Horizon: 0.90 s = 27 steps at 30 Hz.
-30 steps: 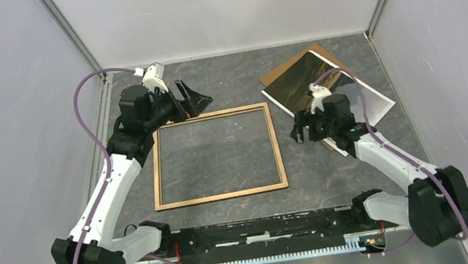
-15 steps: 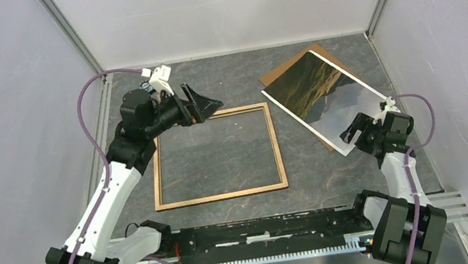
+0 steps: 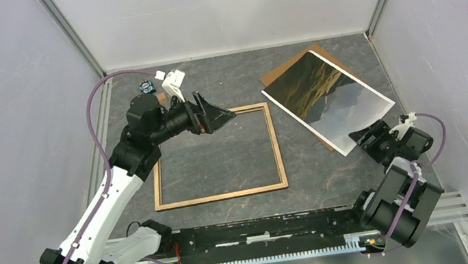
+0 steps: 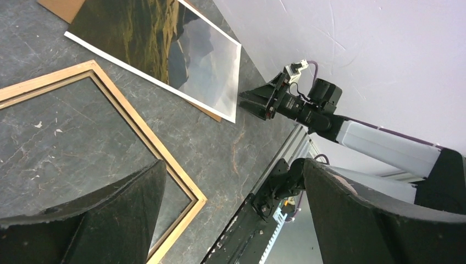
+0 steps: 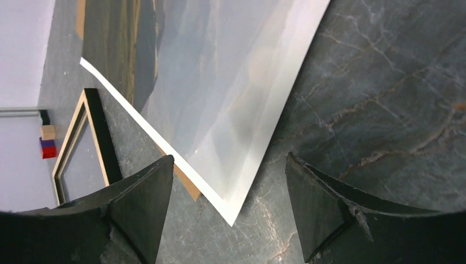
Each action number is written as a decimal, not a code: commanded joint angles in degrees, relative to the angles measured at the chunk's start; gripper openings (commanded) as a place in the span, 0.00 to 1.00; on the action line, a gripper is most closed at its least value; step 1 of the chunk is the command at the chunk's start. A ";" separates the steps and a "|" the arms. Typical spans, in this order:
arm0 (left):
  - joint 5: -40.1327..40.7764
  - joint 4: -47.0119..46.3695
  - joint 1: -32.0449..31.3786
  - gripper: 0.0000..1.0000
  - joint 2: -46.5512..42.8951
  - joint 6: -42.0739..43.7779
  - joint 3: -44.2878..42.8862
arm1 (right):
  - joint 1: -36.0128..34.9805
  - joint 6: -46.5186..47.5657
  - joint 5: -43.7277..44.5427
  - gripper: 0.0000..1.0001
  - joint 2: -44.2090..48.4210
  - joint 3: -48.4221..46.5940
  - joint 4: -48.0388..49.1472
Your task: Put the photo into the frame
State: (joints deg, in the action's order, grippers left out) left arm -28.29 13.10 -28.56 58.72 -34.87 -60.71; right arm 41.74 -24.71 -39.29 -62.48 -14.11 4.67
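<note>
The frame [image 3: 277, 146] lies flat mid-table with its light wood back up; it also shows in the left wrist view [image 4: 144, 132] and the right wrist view [image 5: 101, 137]. The photo [image 3: 326, 95] lies picture side up at the back right, partly on a brown cardboard board [image 3: 283, 68]. My left gripper [image 3: 216, 116] is open and empty, above the frame's far rail. My right gripper [image 3: 364, 134] is open and empty, just off the photo's near corner. In the right wrist view that corner [image 5: 231, 217] shows between my open fingers, unclamped.
The cardboard's edge sticks out under the photo [image 5: 187, 186]. Small coloured blocks [image 5: 48, 141] sit at the back left corner, also seen from above [image 3: 146, 87]. Grey walls close in on the left, right and back. The arm base rail [image 3: 259, 228] runs along the near edge.
My right gripper has pulled back from over the photo to the right and nearer, to its near corner. My left gripper has moved right along the frame's far rail.
</note>
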 commanded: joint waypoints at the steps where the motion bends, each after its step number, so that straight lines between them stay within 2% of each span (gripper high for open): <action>1: -3.39 -2.21 1.17 1.00 0.79 -2.78 -1.78 | 0.89 -0.77 -7.01 0.79 -4.32 2.47 10.54; 5: -3.64 -2.26 1.74 1.00 1.24 -3.31 -1.78 | 0.94 -2.81 -6.95 0.77 -7.21 4.71 16.68; 8: -3.74 -2.25 1.79 1.00 1.90 -3.51 -1.61 | 0.82 -8.14 -7.94 0.75 -9.38 6.54 23.53; 12: -4.50 -2.23 1.91 0.99 2.46 -3.62 -1.78 | 0.82 -14.37 -9.21 0.65 -12.14 9.37 33.59; 16: -6.10 -2.23 1.88 0.99 3.65 -4.36 -2.13 | 0.80 -15.52 -8.93 0.61 -12.89 9.60 35.87; 27: -6.64 -2.69 1.97 0.99 4.23 -4.97 -1.93 | -0.40 -24.92 -8.22 0.54 -16.10 11.82 49.97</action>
State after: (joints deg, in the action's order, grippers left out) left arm -33.23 13.10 -26.96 62.96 -37.69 -60.71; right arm 41.95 -45.80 -47.75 -77.10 -2.90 46.06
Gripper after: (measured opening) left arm 0.990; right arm 0.546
